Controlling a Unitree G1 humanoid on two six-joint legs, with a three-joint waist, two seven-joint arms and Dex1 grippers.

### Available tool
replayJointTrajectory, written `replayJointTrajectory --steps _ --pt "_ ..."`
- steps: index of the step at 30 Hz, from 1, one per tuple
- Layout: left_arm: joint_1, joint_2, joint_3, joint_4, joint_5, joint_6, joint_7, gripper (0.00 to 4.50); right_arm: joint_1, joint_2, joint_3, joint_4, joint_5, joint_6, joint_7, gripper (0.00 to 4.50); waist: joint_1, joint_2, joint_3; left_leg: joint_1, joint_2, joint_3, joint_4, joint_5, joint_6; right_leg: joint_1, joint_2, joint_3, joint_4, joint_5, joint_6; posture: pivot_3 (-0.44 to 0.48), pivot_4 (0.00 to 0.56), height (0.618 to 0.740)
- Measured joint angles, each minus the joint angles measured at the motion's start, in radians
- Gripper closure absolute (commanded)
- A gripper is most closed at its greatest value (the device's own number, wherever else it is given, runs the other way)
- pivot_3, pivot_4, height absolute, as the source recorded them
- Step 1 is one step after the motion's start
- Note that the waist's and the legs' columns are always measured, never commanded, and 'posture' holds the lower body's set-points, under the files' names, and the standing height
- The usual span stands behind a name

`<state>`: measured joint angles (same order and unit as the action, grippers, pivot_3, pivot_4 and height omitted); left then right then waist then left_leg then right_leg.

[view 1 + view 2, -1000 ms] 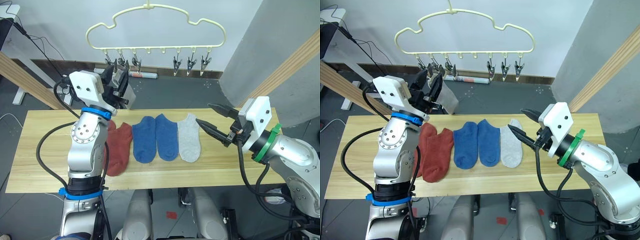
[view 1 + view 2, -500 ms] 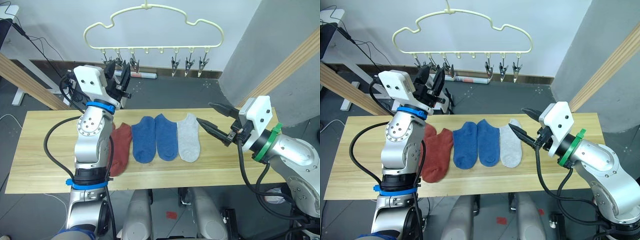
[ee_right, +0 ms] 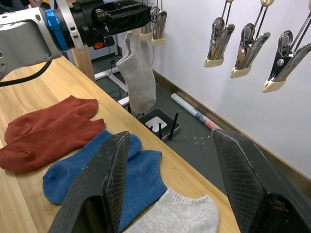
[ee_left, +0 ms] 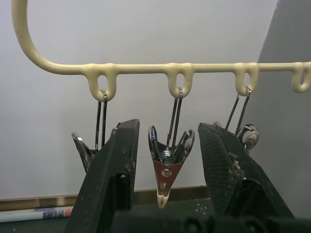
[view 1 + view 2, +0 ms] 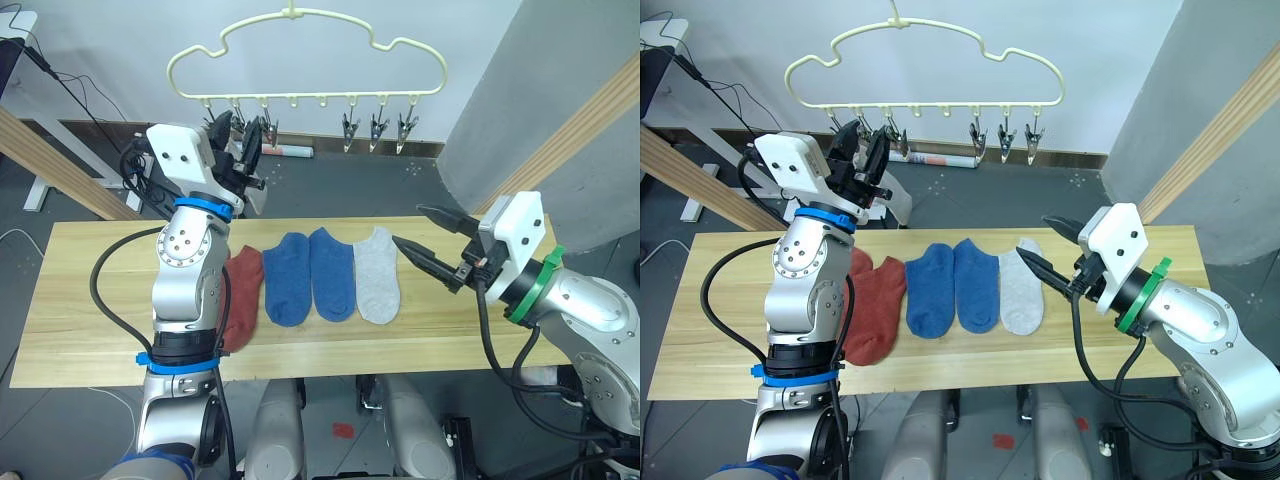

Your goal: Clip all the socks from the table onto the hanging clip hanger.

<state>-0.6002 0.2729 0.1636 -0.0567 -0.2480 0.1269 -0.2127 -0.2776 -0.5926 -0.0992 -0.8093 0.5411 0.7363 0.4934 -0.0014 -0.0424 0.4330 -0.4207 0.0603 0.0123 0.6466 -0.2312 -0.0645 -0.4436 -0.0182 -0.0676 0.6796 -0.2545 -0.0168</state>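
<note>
Hanger (image 5: 305,55) hangs above the far edge of the desk (image 5: 80,300). My left gripper (image 4: 167,160) is raised to its bar, fingers parted on either side of one metal clip (image 4: 166,165). A grey sock (image 3: 138,77) dangles just beside that gripper. My right gripper (image 5: 428,240) hovers partly open beside the grey sock (image 5: 376,275) on the desk, next to two blue socks (image 5: 310,275) and red socks (image 5: 875,305). No legible writing.

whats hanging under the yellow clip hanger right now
Metal clips hang in a row under the clip hanger. One light grey sock hangs at its left end, by the left gripper. The arm hides which clip holds it.
</note>
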Motion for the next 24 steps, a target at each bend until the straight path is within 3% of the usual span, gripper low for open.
replayJointTrajectory --steps 5,12,15,24 --pt "0.0 0.0 0.0 0.0 0.0 0.0 0.005 2.44 0.0 0.0 0.001 0.0 0.0 -0.007 0.0 1.69 0.0 0.0 0.0 0.0 0.0 0.0 0.0 0.0 0.0 0.0 0.0 0.0 0.0 0.0 0.0 -0.078 0.408 0.74" --pt "-0.002 0.0 0.0 0.0 -0.001 0.0 0.004 4.04 0.0 0.0 0.003 0.004 0.0 -0.011 0.001 1.69 0.0 0.0 0.0 0.0 0.0 0.0 0.0 0.0 0.0 0.0 0.0 0.0 0.0 0.0 0.0 -0.074 0.41 0.74" --pt "-0.003 0.001 0.0 -0.005 0.0 -0.001 0.003 4.46 0.001 0.0 0.003 0.005 0.0 -0.011 0.002 1.69 0.0 0.0 0.0 0.0 0.0 0.0 0.0 0.0 0.0 0.0 0.0 0.0 0.0 0.0 0.0 -0.074 0.41 0.74" --pt "-0.003 0.001 0.0 -0.013 0.001 0.001 0.004 4.5 0.0 0.0 0.009 0.007 -0.003 -0.012 0.002 1.69 0.0 0.0 0.0 0.0 0.0 0.0 0.0 0.0 0.0 0.0 0.0 0.0 0.0 0.0 0.0 -0.067 0.413 0.74"
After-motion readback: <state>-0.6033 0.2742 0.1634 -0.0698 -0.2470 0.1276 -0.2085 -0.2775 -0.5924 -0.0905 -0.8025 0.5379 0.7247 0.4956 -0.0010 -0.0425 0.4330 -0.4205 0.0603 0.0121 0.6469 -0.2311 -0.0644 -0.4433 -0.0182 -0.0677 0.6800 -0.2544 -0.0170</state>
